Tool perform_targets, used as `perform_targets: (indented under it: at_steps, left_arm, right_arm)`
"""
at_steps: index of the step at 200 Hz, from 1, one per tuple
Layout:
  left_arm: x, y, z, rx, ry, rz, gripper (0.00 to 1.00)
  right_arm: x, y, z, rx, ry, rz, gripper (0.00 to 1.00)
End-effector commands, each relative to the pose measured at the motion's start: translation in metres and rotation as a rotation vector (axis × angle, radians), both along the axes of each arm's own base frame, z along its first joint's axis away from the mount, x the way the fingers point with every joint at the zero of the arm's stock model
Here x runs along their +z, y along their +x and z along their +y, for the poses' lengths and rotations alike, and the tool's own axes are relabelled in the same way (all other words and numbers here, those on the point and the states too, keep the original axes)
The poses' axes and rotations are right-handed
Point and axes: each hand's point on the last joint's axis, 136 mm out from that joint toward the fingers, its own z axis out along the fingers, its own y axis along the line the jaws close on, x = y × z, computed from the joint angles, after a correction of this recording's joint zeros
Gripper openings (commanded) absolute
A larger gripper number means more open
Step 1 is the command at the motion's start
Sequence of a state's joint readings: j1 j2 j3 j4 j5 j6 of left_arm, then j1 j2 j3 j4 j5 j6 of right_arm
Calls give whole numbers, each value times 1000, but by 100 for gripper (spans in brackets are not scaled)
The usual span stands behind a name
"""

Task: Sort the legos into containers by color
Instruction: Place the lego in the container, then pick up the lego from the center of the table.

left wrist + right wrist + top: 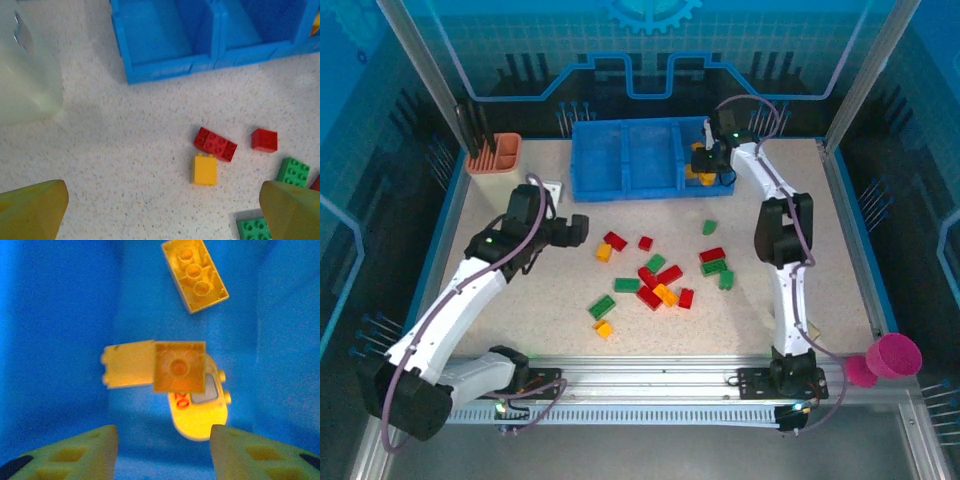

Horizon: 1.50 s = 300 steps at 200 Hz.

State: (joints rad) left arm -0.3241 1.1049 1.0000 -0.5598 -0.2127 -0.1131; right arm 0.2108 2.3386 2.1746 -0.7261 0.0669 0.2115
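Your outstretched right end effector point(162, 447) hangs released over glossy yellow legos point(179, 367). Your left end effector point(165, 202) gapes above the speckled desk point(125, 150).

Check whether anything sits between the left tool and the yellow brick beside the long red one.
Nothing visible does. Only bare table lies between the open left tool and the yellow brick. The long red brick lies just beyond the yellow one, not in the path.

A speckled table point(560, 315) carries the blue bin point(625, 190), a peach holder point(495, 155), and scattered red, green and yellow legos point(650, 298).
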Motion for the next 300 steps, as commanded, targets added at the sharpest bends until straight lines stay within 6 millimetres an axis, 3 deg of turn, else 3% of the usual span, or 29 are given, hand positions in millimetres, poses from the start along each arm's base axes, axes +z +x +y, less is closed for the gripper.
perform_targets:
  at_steps: [1, 34, 65, 115, 157, 177, 190, 207, 243, 279, 300]
  left_arm:
    - [-33, -2, -7, 33, -57, 85, 99]
    - [-75, -2, -19, 18, -73, 158, 98]
    - [-112, -1, -41, -33, -69, 238, 97]
    - [-146, 10, -65, -75, -45, 279, 95]
    - [-169, 20, -76, -82, 5, 333, 90]
    - [-182, 23, -79, -81, 21, 369, 83]
    - [-188, 26, -80, -74, 31, 385, 77]
    - [-191, 28, -82, -73, 27, 392, 63]
    - [-191, 28, -87, -80, 26, 405, 45]
    - [-186, 30, -94, -103, 35, 409, 31]
    - [-166, 35, -108, -136, 33, 383, 28]
  right_arm:
    - [79, -20, 29, 101, 59, -140, 56]
    - [104, -69, 55, 186, 99, -169, 64]
    - [111, -124, 57, 193, 153, -177, 67]
    - [81, -224, 50, 184, 268, -113, 71]
    - [60, -286, 36, 164, 257, -62, 72]
    - [59, -304, 27, 149, 251, -57, 72]
    - [48, -316, 20, 136, 238, -35, 73]
    - [46, -324, 16, 130, 238, -31, 73]
    - [35, -340, 13, 128, 240, 10, 74]
    - [25, -358, 5, 110, 236, 36, 75]
    - [22, -370, 0, 97, 246, 49, 75]
